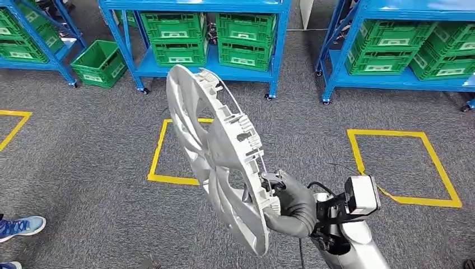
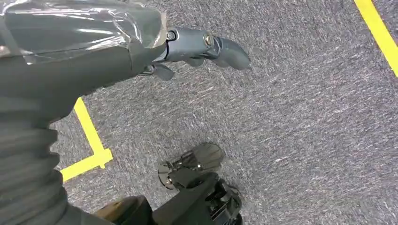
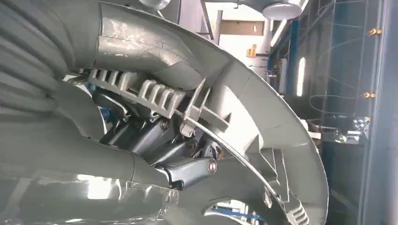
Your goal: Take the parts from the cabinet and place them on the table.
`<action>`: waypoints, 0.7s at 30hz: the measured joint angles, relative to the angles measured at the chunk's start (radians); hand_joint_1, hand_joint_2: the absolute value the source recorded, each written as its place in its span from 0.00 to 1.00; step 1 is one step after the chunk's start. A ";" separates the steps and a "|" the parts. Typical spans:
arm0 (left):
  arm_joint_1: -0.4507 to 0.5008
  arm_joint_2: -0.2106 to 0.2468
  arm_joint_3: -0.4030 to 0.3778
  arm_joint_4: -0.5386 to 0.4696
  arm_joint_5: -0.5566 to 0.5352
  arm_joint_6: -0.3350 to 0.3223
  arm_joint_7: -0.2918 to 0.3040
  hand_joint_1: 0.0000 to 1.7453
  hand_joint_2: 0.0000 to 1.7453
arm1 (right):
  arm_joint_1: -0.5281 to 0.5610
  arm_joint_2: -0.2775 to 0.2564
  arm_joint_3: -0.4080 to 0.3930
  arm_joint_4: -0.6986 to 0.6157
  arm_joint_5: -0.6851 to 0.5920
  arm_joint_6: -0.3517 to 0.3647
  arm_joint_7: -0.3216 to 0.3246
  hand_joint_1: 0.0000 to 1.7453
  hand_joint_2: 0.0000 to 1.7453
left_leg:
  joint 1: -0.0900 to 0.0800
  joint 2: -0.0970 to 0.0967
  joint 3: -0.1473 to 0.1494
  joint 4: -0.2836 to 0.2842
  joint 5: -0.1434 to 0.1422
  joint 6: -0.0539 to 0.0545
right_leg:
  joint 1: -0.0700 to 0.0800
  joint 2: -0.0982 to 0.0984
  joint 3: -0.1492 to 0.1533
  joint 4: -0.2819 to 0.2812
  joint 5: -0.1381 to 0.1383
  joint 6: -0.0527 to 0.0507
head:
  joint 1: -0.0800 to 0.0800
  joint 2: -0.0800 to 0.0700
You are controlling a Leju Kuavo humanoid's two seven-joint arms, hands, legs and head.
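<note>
I have the right hand (image 1: pixel 288 206) gripping the silver wheel cover (image 1: pixel 215 151) by its lower rim, holding it up on edge over the grey carpet (image 1: pixel 95 145), in front of the yellow taped square (image 1: pixel 158 150). From the right wrist I see its dark fingers (image 3: pixel 155 136) curled around the ribbed clips on the cover's back. My left hand (image 2: pixel 187 47) hangs over the carpet holding nothing, fingers loosely apart. Blue racks (image 1: pixel 278 50) with green crates (image 1: pixel 173 36) stand beyond, and a person's blue shoe (image 1: pixel 19 226) sits at the carpet's left edge.
</note>
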 joint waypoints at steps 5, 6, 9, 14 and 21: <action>0.007 0.000 0.005 0.000 -0.003 0.000 0.000 0.00 1.00 | 0.001 0.002 0.003 0.000 0.008 0.000 -0.004 1.00 1.00 | 0.012 -0.001 -0.131 0.288 -0.114 -0.019 | 0.002 -0.017 -0.002 0.001 0.000 -0.007 | -0.002 0.000; 0.007 0.000 0.005 0.000 -0.003 0.000 0.000 0.00 1.00 | 0.001 0.002 0.004 0.000 0.009 0.000 -0.005 1.00 1.00 | 0.014 0.001 -0.106 0.236 -0.078 -0.018 | 0.002 -0.022 -0.001 0.001 0.000 -0.007 | -0.002 0.000; 0.006 0.001 0.006 -0.001 -0.003 0.000 0.000 0.00 1.00 | -0.001 0.003 0.005 0.000 0.013 -0.001 -0.007 1.00 1.00 | 0.010 0.061 0.026 -0.023 0.016 -0.005 | 0.006 -0.038 0.003 0.001 -0.001 -0.006 | -0.002 0.000; 0.007 0.001 0.006 -0.004 -0.004 0.000 0.000 0.00 1.00 | -0.001 0.006 0.008 -0.002 0.017 -0.002 -0.008 1.00 1.00 | -0.002 0.023 0.022 -0.043 0.027 0.028 | 0.013 -0.068 -0.003 -0.002 -0.002 0.023 | -0.002 0.000; 0.007 -0.005 0.008 -0.005 -0.006 -0.003 0.000 0.00 1.00 | 0.004 0.000 0.008 -0.001 0.017 -0.002 -0.011 1.00 1.00 | -0.003 -0.047 0.012 -0.050 0.045 0.046 | 0.009 -0.005 -0.150 0.308 -0.120 0.014 | 0.002 0.000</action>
